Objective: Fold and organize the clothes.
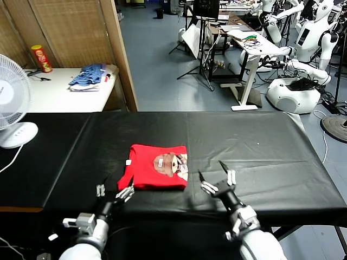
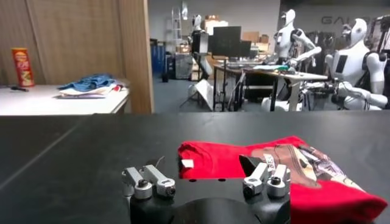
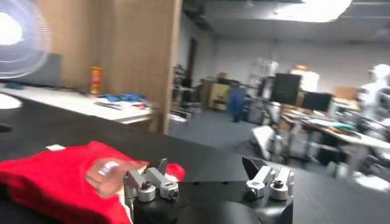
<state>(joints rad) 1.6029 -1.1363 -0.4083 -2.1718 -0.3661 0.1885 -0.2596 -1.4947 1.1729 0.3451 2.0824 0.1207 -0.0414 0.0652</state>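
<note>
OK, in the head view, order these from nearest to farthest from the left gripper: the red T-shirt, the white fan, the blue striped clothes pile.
From the left gripper, open at the table's near edge:
1. Red T-shirt, folded, just ahead and slightly right.
2. White fan, far left on the black table.
3. Blue striped clothes pile, on the white side table behind.

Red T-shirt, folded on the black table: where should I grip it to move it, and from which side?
Probably the near folded edge of the red T-shirt, approached low from the robot's side. It lies flat in a compact stack, and both open end effectors, left and right, flank that edge, holding nothing.
</note>
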